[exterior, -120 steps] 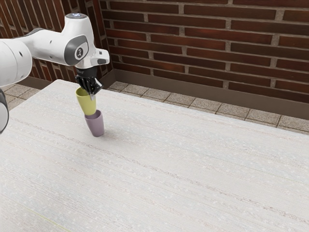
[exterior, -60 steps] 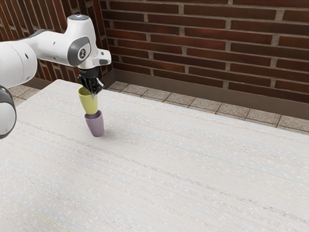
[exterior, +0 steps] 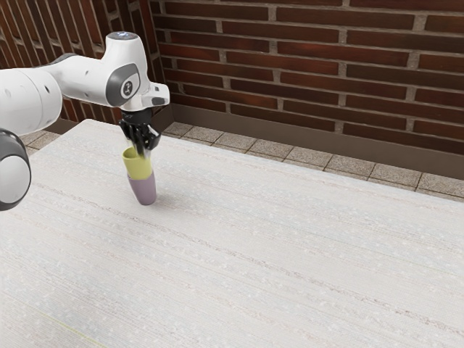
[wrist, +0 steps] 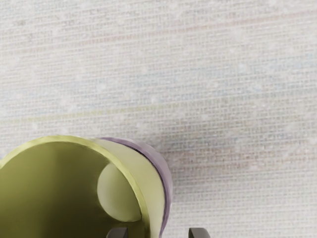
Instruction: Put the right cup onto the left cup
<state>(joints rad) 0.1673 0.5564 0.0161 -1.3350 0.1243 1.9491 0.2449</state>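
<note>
Fingers [wrist: 159,232] stand apart in the wrist view, parted partway by my judgement, one on the hollow side of the yellow cup [exterior: 138,166] and one outside it, with a strip of its wall between. Neither fingertip looks pressed to that wall, so I take them to have hold of nothing, though the cup is close enough to brush. In the exterior view they are blurred just at the rim, on the side toward the exterior view's right.

From them, the bulk of the yellow cup lies off to the inner finger's side and below, mouth up, its long axis close to upright. Its lower part sits inside the purple cup [exterior: 145,191], which stands on the desk [exterior: 290,246] directly beneath; a good part of the yellow one shows above the purple rim. Whether it is fully seated I cannot tell.

The stacking looks as good as done, and what seems left is for the arm [exterior: 87,80] to back away. That turns on the straddled wall: the lift should run straight up along the cup's axis, because any sideways drift would bring a finger against the wall and could tip or drag both cups
</note>
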